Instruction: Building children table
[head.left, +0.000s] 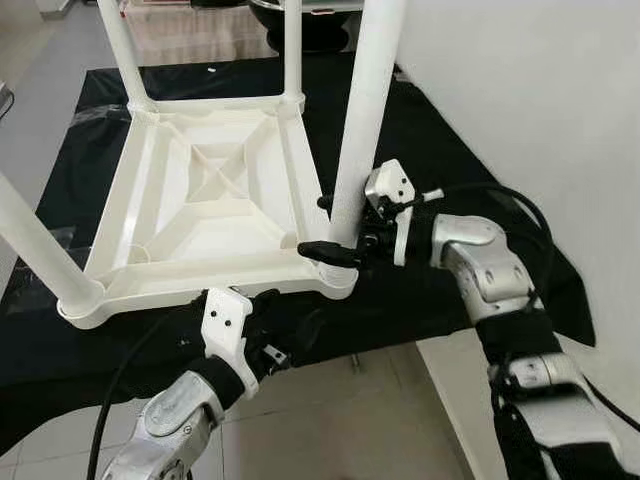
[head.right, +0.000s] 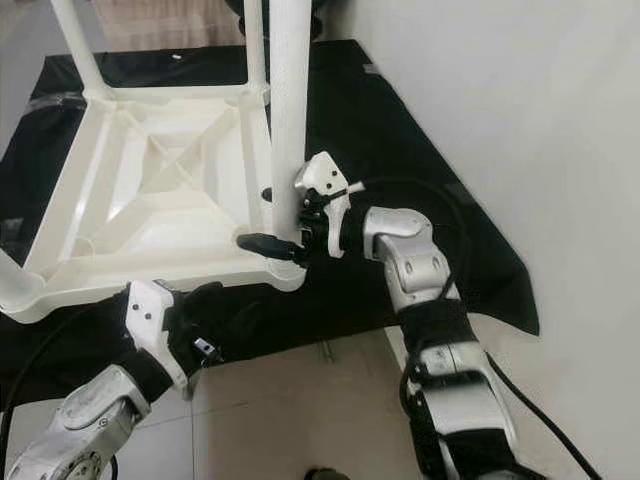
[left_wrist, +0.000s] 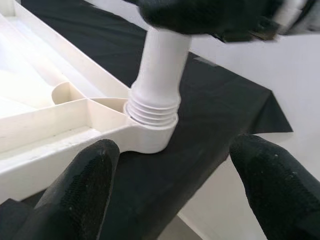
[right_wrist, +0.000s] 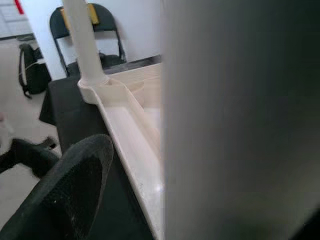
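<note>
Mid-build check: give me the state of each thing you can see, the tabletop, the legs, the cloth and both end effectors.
Tabletop: upside down on the cloth.
Near right leg: upright in its corner socket, threads partly showing.
Other legs: upright in their corners.
Black cloth: spread on a table under the tabletop.
Right end effector: open around the near right leg, low down.
Left end effector: open, by the tabletop's near edge, holding nothing.
</note>
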